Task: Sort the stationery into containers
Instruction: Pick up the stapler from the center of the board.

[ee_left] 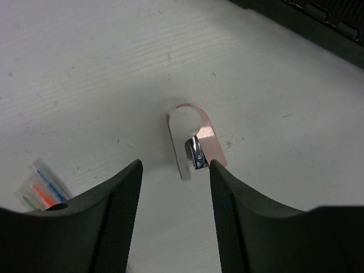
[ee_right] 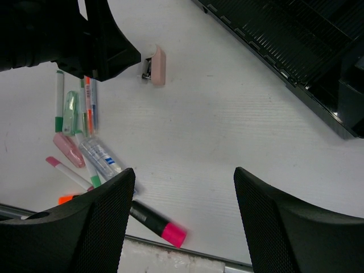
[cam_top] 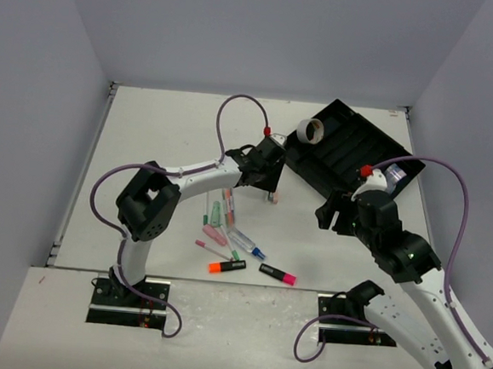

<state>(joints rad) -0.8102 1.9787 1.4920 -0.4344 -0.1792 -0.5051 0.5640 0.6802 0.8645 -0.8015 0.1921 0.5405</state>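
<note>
Two left fingers (ee_left: pixel 114 216) stand spread above the pink stapler (ee_left: pixel 196 139) — not yet pinching. Light, rigid, likely slick; take its flat sides mid-body. Right fingers (ee_right: pixel 96 227) spread, empty.

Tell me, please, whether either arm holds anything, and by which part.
Nothing: the left gripper hovers open above the small pink item; the right gripper is empty.

I look down on a flat white matte desk (cam_top: pixel 165 135), faintly scuffed. Plain pale lilac-grey wall panels (cam_top: pixel 267 32) rise from the desk's far edge and both its sides. The light is even, the shadows soft.
</note>
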